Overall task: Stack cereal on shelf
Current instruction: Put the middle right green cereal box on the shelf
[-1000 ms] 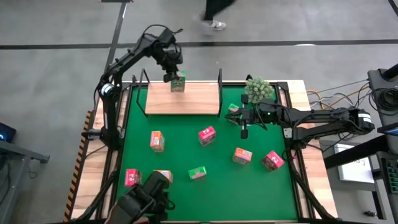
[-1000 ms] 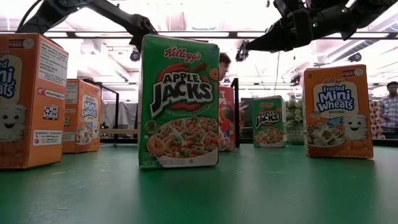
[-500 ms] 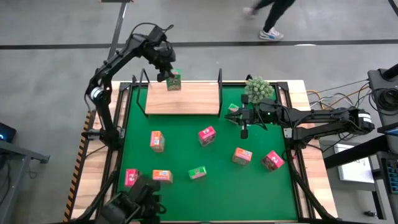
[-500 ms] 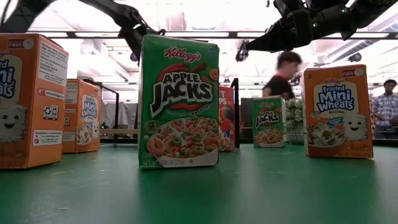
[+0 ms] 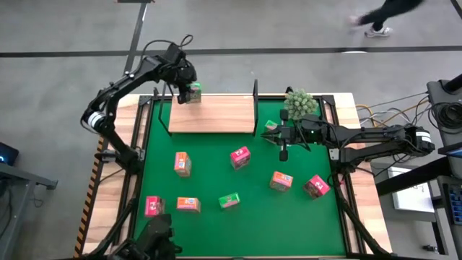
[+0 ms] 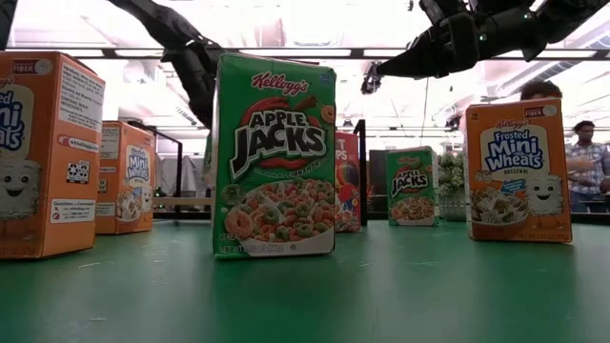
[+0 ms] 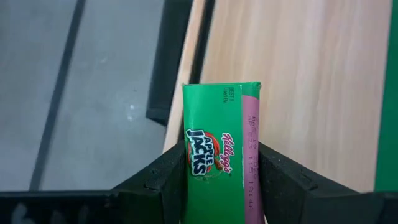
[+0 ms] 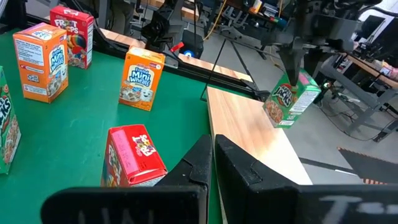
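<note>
The jaws of the left gripper (image 5: pixel 189 89) are closed on a green cereal box (image 5: pixel 193 91), one finger pressing on each side of it, as the left wrist view shows (image 7: pixel 214 168). The box hangs above the far left corner of the shelf (image 5: pixel 216 114), and in the right wrist view it is tilted over the wooden board (image 8: pixel 289 96); I cannot tell if it touches the wood. The jaws of the right gripper (image 5: pixel 283 154) are pressed together and hold nothing; this arm waits above the surface, on the right side of the shelf.

A black wire bracket (image 5: pixel 162 108) stands at the left end of the shelf, close to the held box, and another bracket (image 5: pixel 255 97) is at the right end. A small green bushy plant (image 5: pixel 301 104) sits at the far right corner, and a second green box (image 5: pixel 272 127) stands just beside the right arm.

On the green mat (image 5: pixel 216 224) the other boxes lie well apart from each other: an orange one (image 5: pixel 182 163), a pink-red one (image 5: pixel 240 157), an orange one (image 5: pixel 281 180), a pink-red one (image 5: pixel 317 186), a green one (image 5: pixel 229 201), an orange one (image 5: pixel 188 205) and a pink-red one (image 5: pixel 152 206). The mat covers a light wooden surface (image 5: pixel 346 108).

Around it there is a grey floor, and the legs of a person (image 5: pixel 375 18) are at the far edge. In the low view another person (image 6: pixel 583 167) stands in the room behind.
</note>
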`<state>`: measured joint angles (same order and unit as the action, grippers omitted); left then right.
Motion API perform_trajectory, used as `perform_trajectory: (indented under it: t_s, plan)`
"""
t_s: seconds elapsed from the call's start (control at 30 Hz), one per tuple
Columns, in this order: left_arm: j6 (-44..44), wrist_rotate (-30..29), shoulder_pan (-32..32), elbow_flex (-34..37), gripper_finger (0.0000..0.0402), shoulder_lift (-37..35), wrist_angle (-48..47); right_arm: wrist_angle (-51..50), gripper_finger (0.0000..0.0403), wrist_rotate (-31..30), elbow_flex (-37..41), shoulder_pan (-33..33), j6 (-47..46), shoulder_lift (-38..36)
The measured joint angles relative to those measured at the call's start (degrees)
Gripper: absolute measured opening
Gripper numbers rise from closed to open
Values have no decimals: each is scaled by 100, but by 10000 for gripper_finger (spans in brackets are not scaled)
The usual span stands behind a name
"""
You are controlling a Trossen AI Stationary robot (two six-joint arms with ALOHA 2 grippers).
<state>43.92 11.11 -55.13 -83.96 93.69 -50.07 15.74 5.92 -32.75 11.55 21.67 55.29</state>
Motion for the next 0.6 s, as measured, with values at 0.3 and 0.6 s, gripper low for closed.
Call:
perform_trajectory:
  t_s: [0.3, 0.6]
  plan:
    - [9, -14, -319, 120, 150, -39, -34, 41, 12, 0, 0, 0, 37, 0]
    - [251, 142, -354, 162, 151, 2, -27, 45, 12, -1, 0, 0, 39, 0]
